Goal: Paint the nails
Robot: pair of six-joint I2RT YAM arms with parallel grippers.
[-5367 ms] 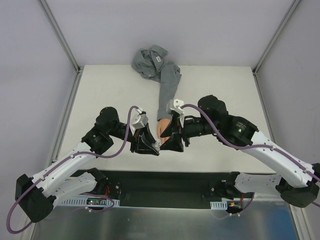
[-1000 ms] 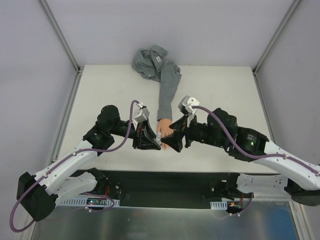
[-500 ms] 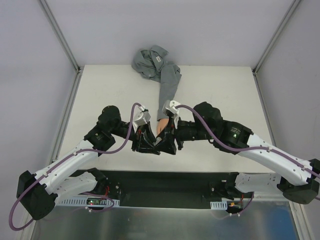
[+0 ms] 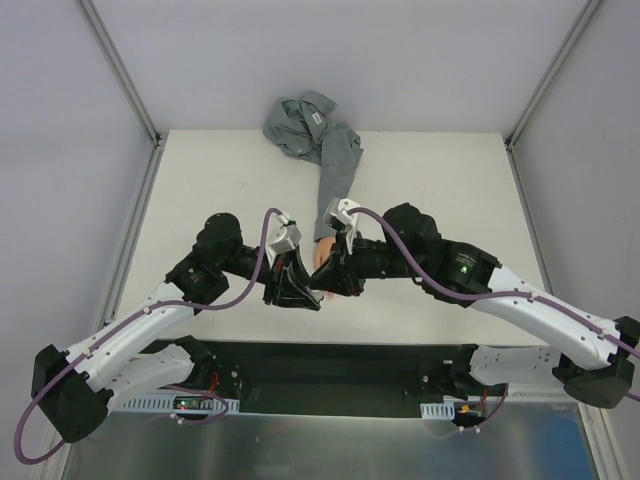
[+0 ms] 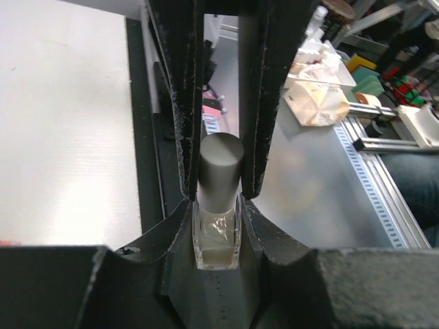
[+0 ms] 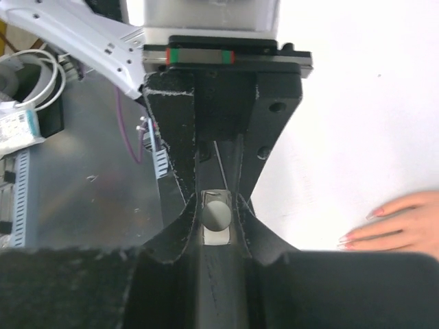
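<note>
The right hand (image 4: pixel 332 278) has drawn its fingers together. A second ago it was already by the mannequin hand (image 4: pixel 321 257), close beside the left hand (image 4: pixel 300 288). Now the two meet nose to nose just below centre of the overhead view, right at the peach fingertips.

The left hand grips a small clear bottle (image 5: pixel 218 236), its fingers (image 5: pixel 177 103) narrow and pressed against the glass on both sides, the grey cap (image 5: pixel 220 168) standing out between them. From the right wrist that same cap shows end-on, low in the frame, sitting between the right hand's fingers. They are drawn narrow around it, but I can't tell whether they actually pinch it or only flank it.

The nails (image 6: pixel 346 239) are at the lower right edge of the right wrist view: pinkish tips on fingers lying flat on the white table (image 4: pixel 220 180), just beside the two hands and touched by neither.

To my eye this closing keeps the work at the bottle: the cap is on and no brush is out, so no nail is being painted yet. Next would seem to be a firm hold on the cap and a twist while the left hand keeps the bottle from turning.
</note>
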